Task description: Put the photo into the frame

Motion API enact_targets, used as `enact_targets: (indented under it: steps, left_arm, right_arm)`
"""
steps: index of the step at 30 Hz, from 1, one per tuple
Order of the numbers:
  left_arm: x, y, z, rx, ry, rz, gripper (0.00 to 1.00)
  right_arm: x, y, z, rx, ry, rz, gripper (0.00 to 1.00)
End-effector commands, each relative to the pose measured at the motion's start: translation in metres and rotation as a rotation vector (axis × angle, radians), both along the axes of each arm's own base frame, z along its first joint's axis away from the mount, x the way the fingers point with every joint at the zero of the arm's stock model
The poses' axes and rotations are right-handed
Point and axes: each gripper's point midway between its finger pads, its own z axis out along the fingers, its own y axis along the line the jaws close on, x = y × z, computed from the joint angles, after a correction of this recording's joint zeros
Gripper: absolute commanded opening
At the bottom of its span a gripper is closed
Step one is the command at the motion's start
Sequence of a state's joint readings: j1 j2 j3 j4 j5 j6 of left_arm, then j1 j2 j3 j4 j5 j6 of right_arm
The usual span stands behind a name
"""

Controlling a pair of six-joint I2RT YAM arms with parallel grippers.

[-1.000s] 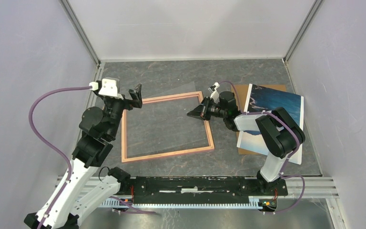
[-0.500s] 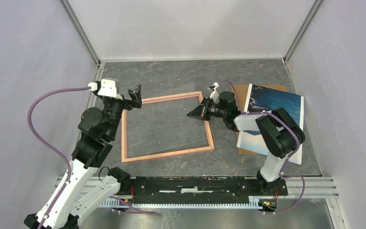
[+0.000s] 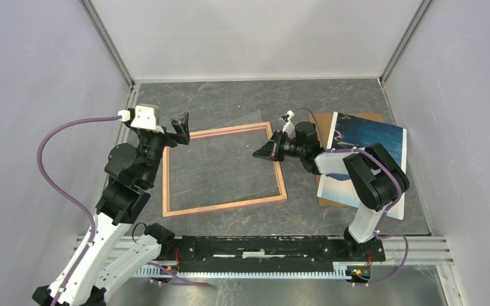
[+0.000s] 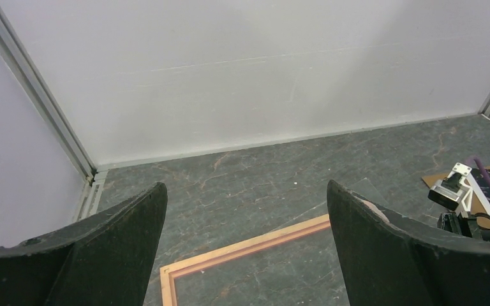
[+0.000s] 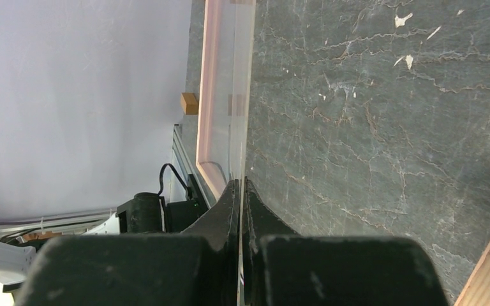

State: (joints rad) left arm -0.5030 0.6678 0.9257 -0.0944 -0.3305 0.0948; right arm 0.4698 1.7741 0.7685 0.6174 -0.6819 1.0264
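Note:
The salmon-pink frame [image 3: 224,205] lies flat on the dark table between the arms, and its far rail [image 4: 249,245] shows in the left wrist view. The photo [image 3: 370,137], blue water and pale sky, lies at the right on a brown backing board [image 3: 322,119], partly under the right arm. My right gripper [image 3: 259,153] is at the frame's right rail, shut on the edge of a thin clear sheet [image 5: 241,95] that extends over the frame [image 5: 207,95]. My left gripper [image 3: 182,127] hovers open and empty above the frame's far-left corner.
White enclosure walls surround the table on three sides. The right arm's wrist camera [image 4: 456,191] shows at the right of the left wrist view. A metal rail [image 3: 261,245] with both arm bases runs along the near edge. The clear sheet's far corner [image 3: 255,115] pokes beyond the frame.
The right gripper has edged slightly to the right with the clear sheet still in it. The left arm has not moved.

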Motion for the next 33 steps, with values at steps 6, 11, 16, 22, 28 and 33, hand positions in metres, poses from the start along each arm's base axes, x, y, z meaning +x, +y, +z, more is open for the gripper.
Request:
enact_targets:
  steps: [6,11,16,22,28,33]
  left_arm:
    - [0.002,-0.001,0.009,-0.023,-0.035,-0.009,1.00]
    - [0.002,-0.001,0.009,-0.024,-0.035,-0.006,1.00]
    - [0.002,0.000,0.010,-0.027,-0.035,-0.002,1.00]
    - [0.003,0.000,0.009,-0.028,-0.034,-0.004,1.00]
    - [0.003,0.000,0.009,-0.032,-0.032,0.000,1.00]
    - [0.003,0.001,0.009,-0.032,-0.032,-0.001,1.00]
  right_arm:
    - [0.006,-0.001,0.012,0.013,-0.069,0.013,0.00]
    - [0.006,-0.001,0.008,0.007,-0.063,0.013,0.00]
    - [0.007,-0.003,0.007,-0.004,-0.066,0.009,0.00]
    - [0.007,-0.003,0.006,-0.008,-0.066,0.007,0.00]
    - [0.011,-0.006,0.004,-0.015,-0.067,-0.003,0.00]
    - [0.014,-0.006,0.002,-0.018,-0.065,-0.003,0.00]
